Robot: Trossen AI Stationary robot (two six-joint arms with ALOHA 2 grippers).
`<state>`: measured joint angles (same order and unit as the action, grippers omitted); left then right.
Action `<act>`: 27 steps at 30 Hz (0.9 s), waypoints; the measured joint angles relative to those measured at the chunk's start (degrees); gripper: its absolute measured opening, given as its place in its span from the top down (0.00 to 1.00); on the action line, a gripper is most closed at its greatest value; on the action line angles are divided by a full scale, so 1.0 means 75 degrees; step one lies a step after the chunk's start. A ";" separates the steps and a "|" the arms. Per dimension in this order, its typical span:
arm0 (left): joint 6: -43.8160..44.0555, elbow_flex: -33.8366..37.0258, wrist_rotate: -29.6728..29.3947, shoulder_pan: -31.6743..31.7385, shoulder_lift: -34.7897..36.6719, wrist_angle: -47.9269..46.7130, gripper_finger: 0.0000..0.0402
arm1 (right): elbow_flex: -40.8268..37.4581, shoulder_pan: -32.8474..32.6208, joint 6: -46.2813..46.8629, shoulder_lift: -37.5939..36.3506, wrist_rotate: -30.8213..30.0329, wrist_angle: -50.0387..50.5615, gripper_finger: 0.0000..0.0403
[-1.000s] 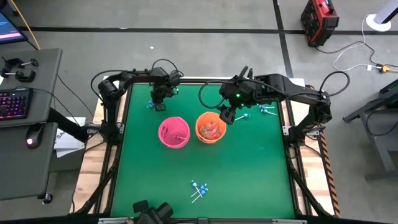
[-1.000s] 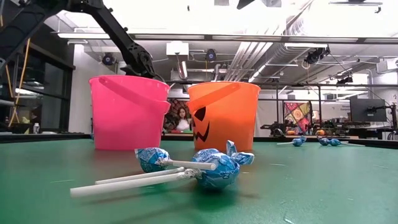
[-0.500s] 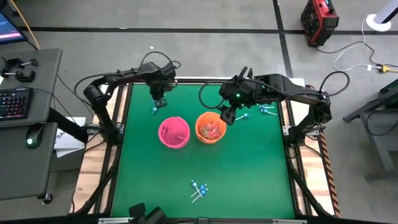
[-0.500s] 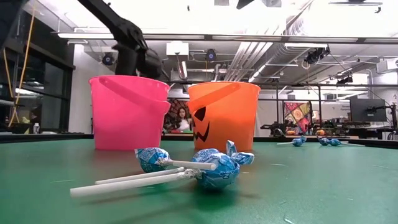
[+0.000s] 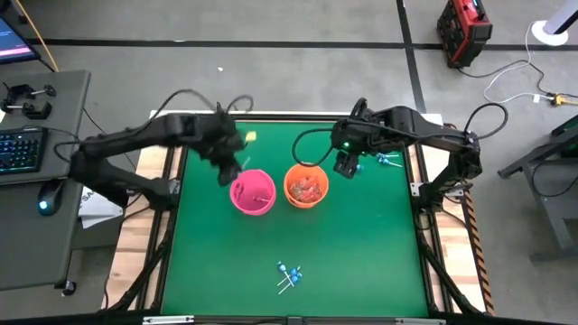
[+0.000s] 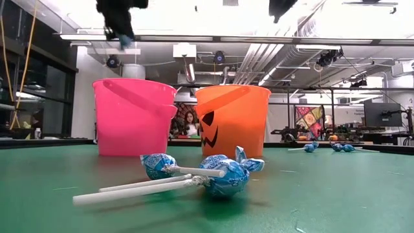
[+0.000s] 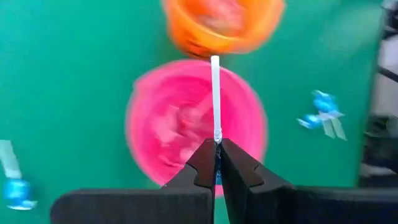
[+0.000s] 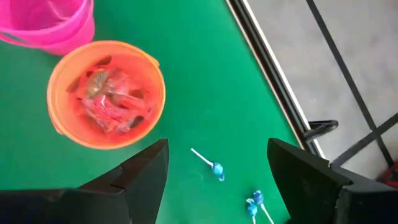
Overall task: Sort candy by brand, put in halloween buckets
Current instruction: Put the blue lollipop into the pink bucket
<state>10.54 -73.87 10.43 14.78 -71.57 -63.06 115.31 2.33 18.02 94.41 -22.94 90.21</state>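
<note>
- Where the left gripper [image 7: 217, 163] shows in its own wrist view, its two dark fingers [image 7: 202, 167] are pressed together on the thin white stick of a lollipop [image 7: 215, 93], which runs straight out from the tips; the blue head is only a sliver between the fingers.
- Just beyond the stick's free end, under it, lies the open pink bucket [image 7: 143, 112], blurred, and past that the orange bucket [image 7: 186, 37].
- Off to either side of these fingers, on the green table [image 7: 62, 74], lie other blue-wrapped lollipops, one cluster [image 7: 322, 118] and a single one [image 7: 18, 193].
- The high view places the left gripper [image 5: 226, 155] just beside the pink bucket's rim [image 5: 237, 200], at its far-left side; the stick is just visible there.
- The right gripper [image 8: 217, 165] has its fingers [image 8: 146, 171] set wide apart with nothing between them.
- Between and just ahead of those fingers lies one blue-headed lollipop [image 8: 211, 165] on the table; two more [image 8: 256, 204] lie nearby.
- Farther out, the orange bucket [image 8: 59, 127] holds a heap of red-and-clear wrapped pieces [image 8: 115, 102], touching one another.
- Only the low view shows the dark carved face on the orange bucket [image 6: 233, 123] and, close to the camera, three lollipops [image 6: 217, 175] lying crossed; the same group [image 5: 289, 275] sits well apart from both grippers in the high view.
</note>
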 joint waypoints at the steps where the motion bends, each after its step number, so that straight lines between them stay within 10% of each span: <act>1: 0.0339 0.0000 -0.0113 -0.0413 0.0096 -0.0057 1.00 | 0.0001 0.0007 -0.0013 0.0000 0.0005 -0.0033 0.34; 10: 0.1816 0.0015 -0.2408 -0.2916 -0.0985 0.0117 1.00 | 0.0001 0.0313 -0.0445 0.0000 0.0108 -0.0309 0.34; 18: 0.1979 0.0015 -0.3257 -0.2892 -0.2398 0.0142 0.97 | -0.0001 0.0443 -0.1045 0.0000 0.0279 -0.0808 0.34; 27: 0.2509 0.0012 -0.2441 -0.2339 -0.2406 0.0151 0.66 | 0.0000 0.0443 -0.1899 0.0000 0.1050 -0.0985 0.34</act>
<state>29.35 -73.78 -7.88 -2.76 -89.62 -61.93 115.31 5.65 3.78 94.41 -15.07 82.82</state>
